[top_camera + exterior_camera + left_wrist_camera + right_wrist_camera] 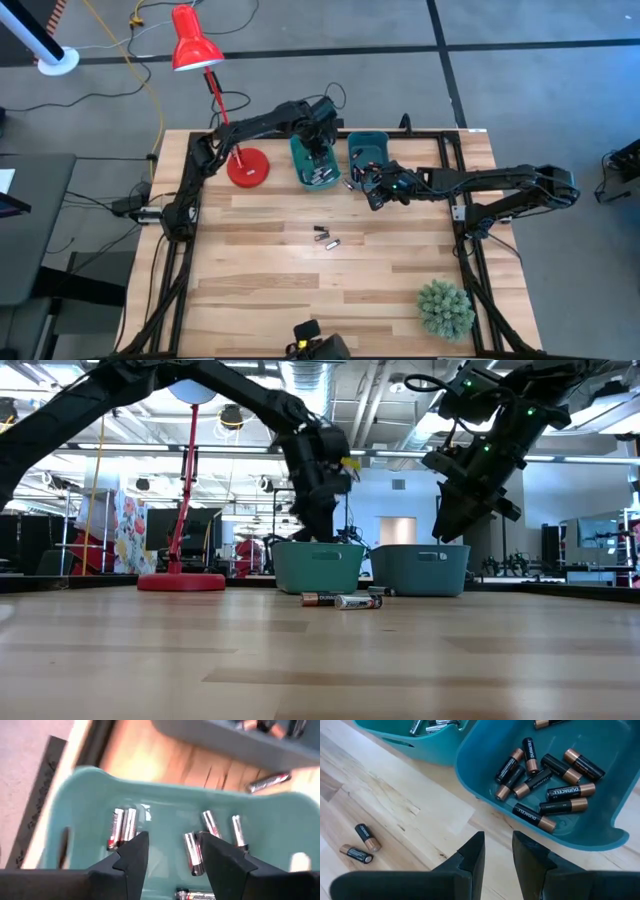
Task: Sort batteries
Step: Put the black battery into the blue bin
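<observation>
Two teal bins sit side by side at the counter's [300, 290] far edge. The left bin [75, 820] holds silvery batteries [122, 827]; the left gripper [167, 855] hangs over it, fingers apart and empty. The right bin [600, 835] holds black-and-copper batteries [540, 775]; the right gripper [495, 857] hovers beside it, fingers slightly parted, holding nothing. The high, low and right wrist views show the loose batteries [326, 236] mid-counter.

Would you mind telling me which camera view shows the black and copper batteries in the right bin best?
The right wrist view: the black and copper batteries lie in plain sight inside the right bin, labels readable. The high view shows them only small in the bin. In the low view its wall hides them. The left wrist view catches a blurred few at its edge.
</observation>
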`<state>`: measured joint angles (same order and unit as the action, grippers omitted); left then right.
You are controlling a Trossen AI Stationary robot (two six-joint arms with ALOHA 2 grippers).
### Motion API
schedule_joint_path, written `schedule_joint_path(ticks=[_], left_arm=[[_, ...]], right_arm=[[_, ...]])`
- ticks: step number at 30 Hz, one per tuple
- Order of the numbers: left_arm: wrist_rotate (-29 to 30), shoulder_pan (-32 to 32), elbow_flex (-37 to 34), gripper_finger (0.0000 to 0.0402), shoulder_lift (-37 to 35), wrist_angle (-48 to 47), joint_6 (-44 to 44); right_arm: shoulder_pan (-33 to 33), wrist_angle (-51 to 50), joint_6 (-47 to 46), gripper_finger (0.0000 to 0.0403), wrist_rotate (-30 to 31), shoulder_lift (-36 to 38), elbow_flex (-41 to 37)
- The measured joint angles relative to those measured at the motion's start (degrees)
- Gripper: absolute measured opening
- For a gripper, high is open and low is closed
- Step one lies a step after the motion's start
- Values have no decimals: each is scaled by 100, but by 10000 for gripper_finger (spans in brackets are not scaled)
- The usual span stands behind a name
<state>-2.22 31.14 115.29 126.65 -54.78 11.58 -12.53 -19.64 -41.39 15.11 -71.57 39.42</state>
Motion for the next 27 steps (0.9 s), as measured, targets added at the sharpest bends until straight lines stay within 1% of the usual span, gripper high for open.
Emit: schedule_joint_path(ticks=[4,8,10,13,16,20,23,27], left_arm=[[-35,-32,79,171,-319,-124,-196],[-50,-137,-63,171,-788,-144,-391],[-50,-196,-252,171,-1054,-91,-546],[-32,-309,-763,171,-1524,119,-764],[30,-485,-1509,171,-2072,558,-1013],[235,-783,-2757,171,-2888,1261,-1306],[361,-1028,-3796,171,-3592,1990,-1671],[376,-1422,-5120,171,-4512,3064,-2298]], right_arm=[[4,-2,43,118,0,0,0],[81,-4,72,118,-1,0,0],[125,-17,100,118,-2,0,0],[186,-49,140,118,-2,0,0],[229,-117,174,118,-3,0,0],[333,-115,298,118,-3,2,0],[424,-129,448,118,-26,2,0],[526,-133,717,118,-27,2,0]])
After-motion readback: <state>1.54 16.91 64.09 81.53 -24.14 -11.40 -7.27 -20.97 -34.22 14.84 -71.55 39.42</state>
